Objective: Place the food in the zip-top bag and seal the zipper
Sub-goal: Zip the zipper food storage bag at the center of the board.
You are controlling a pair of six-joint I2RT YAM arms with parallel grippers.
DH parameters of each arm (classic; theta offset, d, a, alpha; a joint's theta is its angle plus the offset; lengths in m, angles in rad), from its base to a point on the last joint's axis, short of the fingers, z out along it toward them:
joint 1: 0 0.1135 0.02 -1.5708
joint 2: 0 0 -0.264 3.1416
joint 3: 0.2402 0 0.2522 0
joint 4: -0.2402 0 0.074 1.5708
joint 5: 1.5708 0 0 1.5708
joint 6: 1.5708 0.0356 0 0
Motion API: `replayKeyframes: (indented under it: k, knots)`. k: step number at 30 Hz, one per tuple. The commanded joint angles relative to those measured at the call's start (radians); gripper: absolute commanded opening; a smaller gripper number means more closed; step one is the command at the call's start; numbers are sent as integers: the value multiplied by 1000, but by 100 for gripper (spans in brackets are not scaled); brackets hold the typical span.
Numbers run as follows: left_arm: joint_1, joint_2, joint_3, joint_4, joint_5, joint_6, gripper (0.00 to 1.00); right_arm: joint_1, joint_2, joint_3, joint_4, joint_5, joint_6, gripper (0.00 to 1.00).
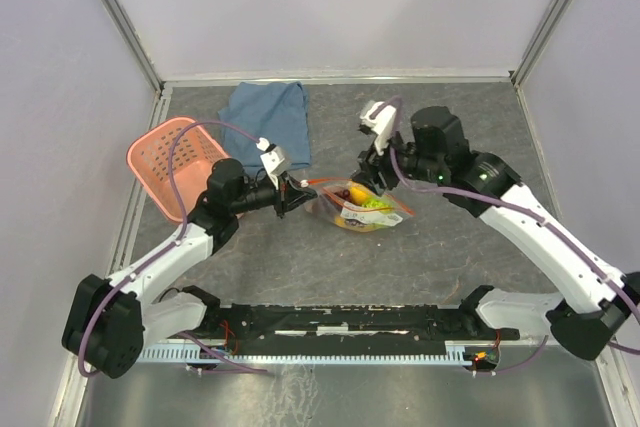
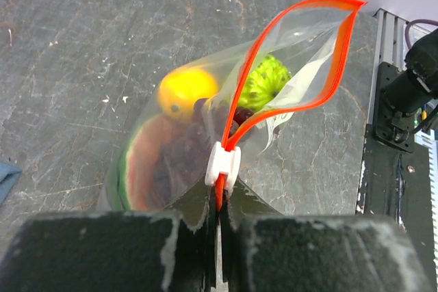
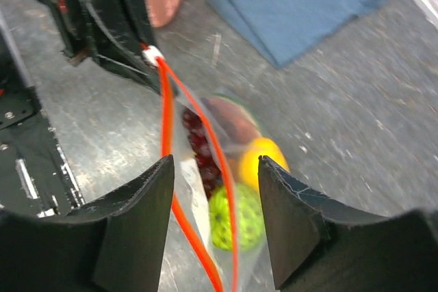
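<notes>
On the grey mottled table rests the clear crinkly zip-top bag, mouth gaping. The left gripper is clamped on its orange-red zipper strip beside the white slider; the right gripper straddles the mouth, fingers spread. Inside: yellow-orange round fruit, yellow-green bumpy ball.

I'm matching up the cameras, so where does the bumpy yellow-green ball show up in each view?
Top external: bumpy ball mid-picture, inside the bag.
Left wrist: upper centre, just right of the zipper.
Right wrist: bottom centre, right of the zipper strip.
Shared landmark: the orange-red zipper.
</notes>
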Motion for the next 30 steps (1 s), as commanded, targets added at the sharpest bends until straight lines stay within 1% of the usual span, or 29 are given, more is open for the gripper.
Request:
replayKeyframes:
  k: [1,7,16,21,25,30]
  knots:
    - [2,-67,65,-29,49,18,3,68,55,38,133,-169,-90,61]
    - [-1,-106,76,-34,81,-6,3,89,112,51,223,-273,-197,64]
    - [-20,-114,114,-70,122,-36,3,115,179,83,237,-431,-338,64]
    - [-28,-131,111,-77,126,-23,3,115,233,139,165,-480,-442,60]
    - [-31,-130,112,-84,126,-14,3,115,293,182,124,-501,-476,54]
    - [-31,-132,112,-91,122,-6,3,115,358,248,33,-535,-520,51]
